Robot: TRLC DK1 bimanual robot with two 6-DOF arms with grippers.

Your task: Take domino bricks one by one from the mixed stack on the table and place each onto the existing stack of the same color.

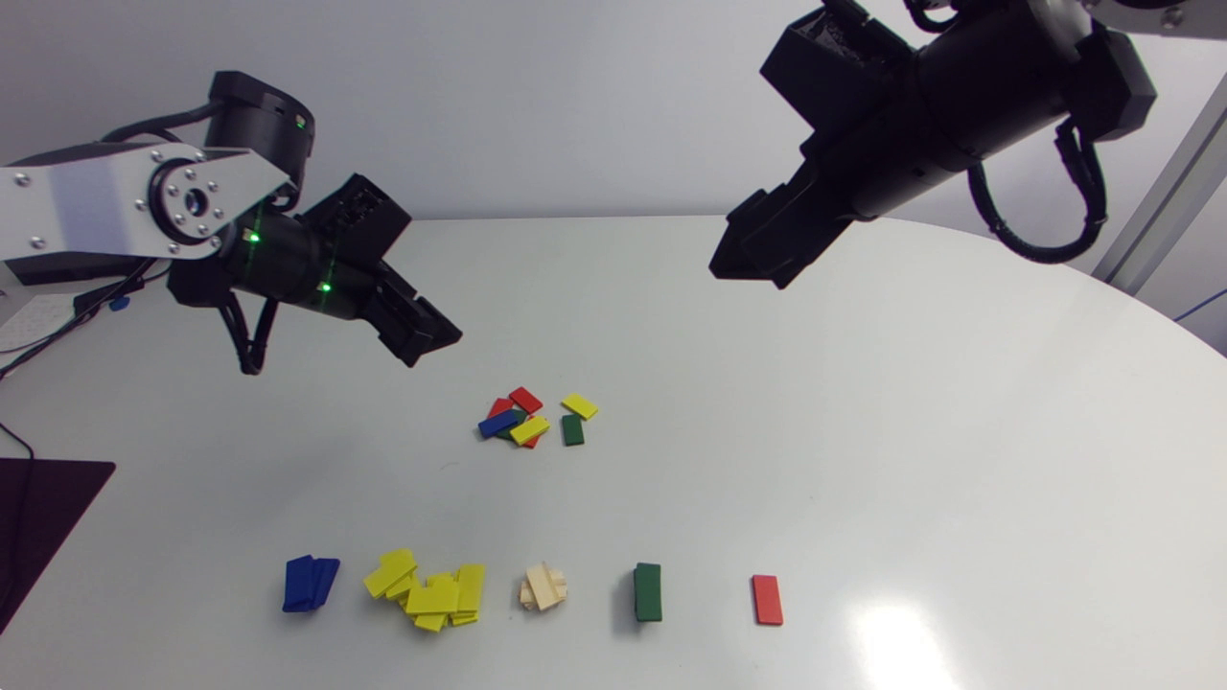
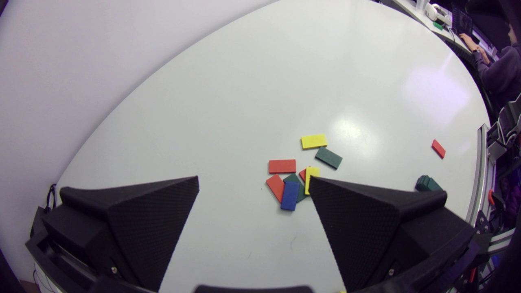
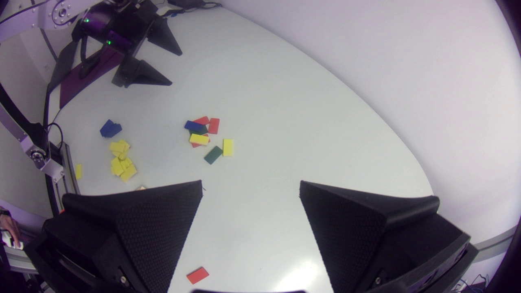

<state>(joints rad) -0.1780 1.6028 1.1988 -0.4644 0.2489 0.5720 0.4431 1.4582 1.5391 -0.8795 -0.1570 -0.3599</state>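
Beside the mixed stack (image 1: 516, 422) lie a loose yellow brick (image 1: 579, 406) and green brick (image 1: 572, 429). Above hang the left gripper (image 1: 431, 343) and right gripper (image 1: 748, 273), both spread and empty.

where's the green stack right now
In the head view the green stack sits in the front row of sorted piles, near the middle, with the wood-coloured pile on its left and the lone red brick on its right, touching neither.

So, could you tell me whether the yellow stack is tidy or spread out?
Spread out: the yellow stack lies as a loose heap, its bricks overlapping at differing angles.
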